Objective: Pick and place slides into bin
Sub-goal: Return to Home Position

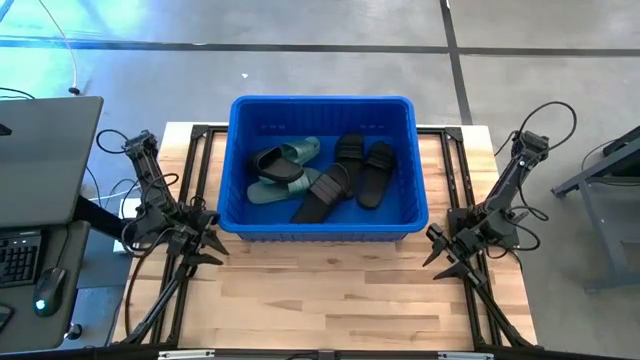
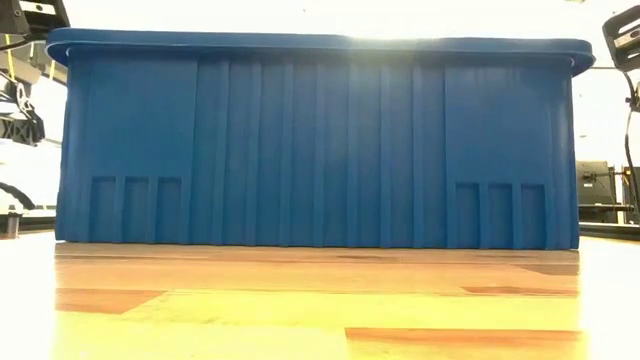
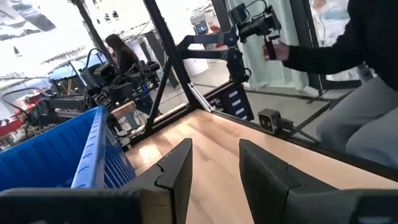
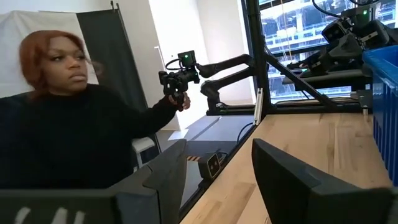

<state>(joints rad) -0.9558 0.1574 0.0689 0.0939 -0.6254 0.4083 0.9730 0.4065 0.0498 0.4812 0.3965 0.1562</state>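
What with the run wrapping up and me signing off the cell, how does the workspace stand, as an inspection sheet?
Surface: wooden table, bare planks in front of the blue bin.
Job's things: blue bin at the table's back middle; slides, black and sage green, lie inside it; none seen on the table.
Clutter: nothing seen.
Grippers: left gripper open, empty, off the bin's left front corner; right gripper open, empty, off its right front corner.
Cables: cables loop by both arms' bases.
Surroundings: keyboard and mouse left of the table; a person close by, gripping a handled device.
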